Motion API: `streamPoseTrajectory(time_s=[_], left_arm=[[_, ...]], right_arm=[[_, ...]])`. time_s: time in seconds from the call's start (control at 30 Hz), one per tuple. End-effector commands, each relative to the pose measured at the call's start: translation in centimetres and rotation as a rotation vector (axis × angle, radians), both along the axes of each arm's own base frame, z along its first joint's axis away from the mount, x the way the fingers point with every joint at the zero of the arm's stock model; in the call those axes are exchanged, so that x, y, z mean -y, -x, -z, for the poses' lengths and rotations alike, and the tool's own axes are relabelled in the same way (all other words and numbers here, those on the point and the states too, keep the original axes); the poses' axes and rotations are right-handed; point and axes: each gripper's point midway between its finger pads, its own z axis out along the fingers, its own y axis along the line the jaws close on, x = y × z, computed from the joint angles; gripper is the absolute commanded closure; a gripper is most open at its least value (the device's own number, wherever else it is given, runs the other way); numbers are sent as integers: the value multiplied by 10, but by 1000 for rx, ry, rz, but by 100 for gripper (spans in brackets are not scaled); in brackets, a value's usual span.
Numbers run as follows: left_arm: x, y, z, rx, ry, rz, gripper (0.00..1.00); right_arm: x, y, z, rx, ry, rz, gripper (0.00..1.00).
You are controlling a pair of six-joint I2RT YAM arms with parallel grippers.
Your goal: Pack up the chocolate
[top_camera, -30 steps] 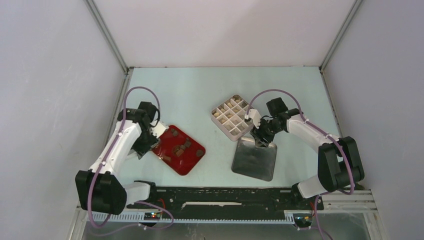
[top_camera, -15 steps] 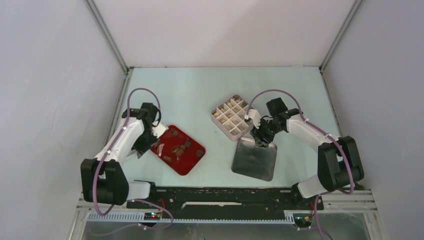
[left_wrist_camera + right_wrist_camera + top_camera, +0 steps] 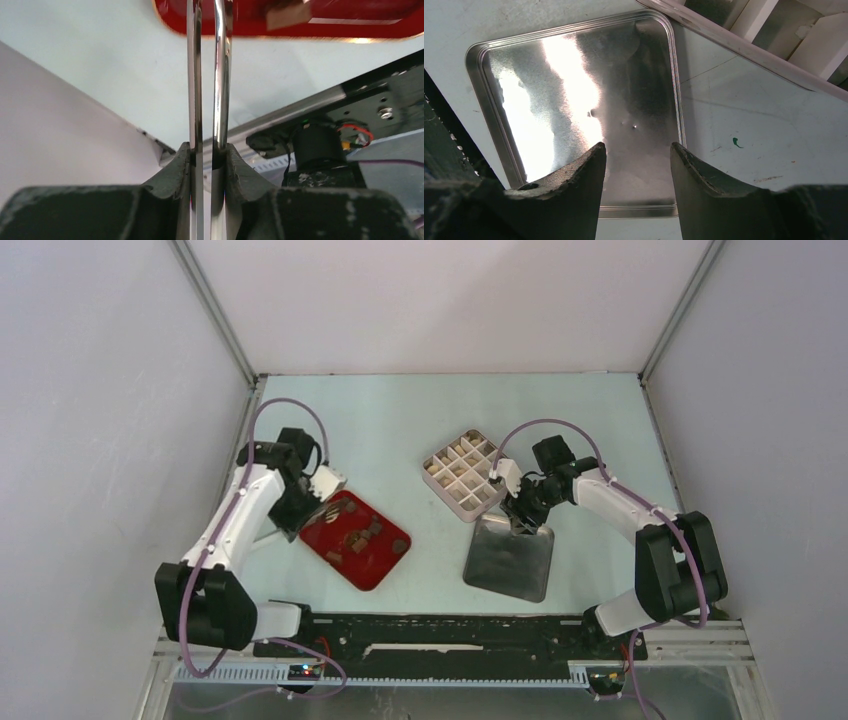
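Several small dark brown chocolate pieces (image 3: 364, 534) lie on the red tray (image 3: 375, 568) left of centre. My left gripper (image 3: 297, 508) is shut on a pair of metal tongs (image 3: 220, 75), whose two arms are squeezed close together. The tongs reach over the red tray's (image 3: 350, 27) edge, with their tips cut off at the top of the left wrist view. A blurred tan piece (image 3: 287, 15) shows just right of the tongs. My right gripper (image 3: 522, 521) hangs open and empty over the far edge of a metal tray (image 3: 510, 560).
A white box divided into small cells (image 3: 463, 474), some holding pieces, stands just beyond the metal tray (image 3: 574, 90); its wall (image 3: 734, 47) shows in the right wrist view. The left wall of the enclosure runs close behind the left arm.
The left arm has shifted toward the far side and right, carrying the tongs over the red tray's left end, and the tongs' arms have been squeezed closer. The right arm has not moved.
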Motion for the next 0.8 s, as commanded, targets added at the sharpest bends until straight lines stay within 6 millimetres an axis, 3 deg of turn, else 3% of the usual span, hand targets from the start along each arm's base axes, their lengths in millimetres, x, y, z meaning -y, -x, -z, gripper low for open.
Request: streamPoseTrajectory(time_s=[0.0,0.3,0.47,0.6,0.7,0.77], left_arm=[[52,-31,-23,148,174,119,92],[146,-91,-24,268,282,282,90],[200,-129,-36,352,406,283,89],[242,-158,-44,381,471,297,89],[274,-173,-43,390,511,313,89],[293,-181,-32,368,518,318,89]], right_arm=[[-4,-14,-9,45,-4,-9,47],[7,-24,-21,104,9,39,47],[27,-42,-52,188,-44,148,46],[44,-57,-80,263,-115,269,36],[55,-65,-93,307,-148,340,34],[60,-67,-97,319,-161,370,33]])
